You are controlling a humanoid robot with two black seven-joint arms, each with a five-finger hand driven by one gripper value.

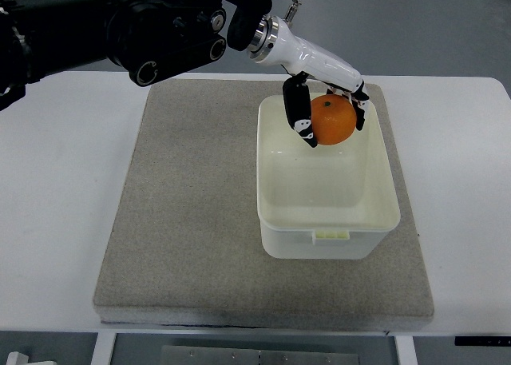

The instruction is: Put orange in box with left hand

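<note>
Holding the orange (332, 119) clamped in our left hand (319, 109), black fingers (300, 116) curled around it, we hover over the box's (327, 221) far end, inside the rim; releasing here lets the fruit drop into the box.

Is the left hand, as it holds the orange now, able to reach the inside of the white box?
Probably yes. The left hand grips the orange over the far end of the open box; no lid or object blocks the way down.
</note>
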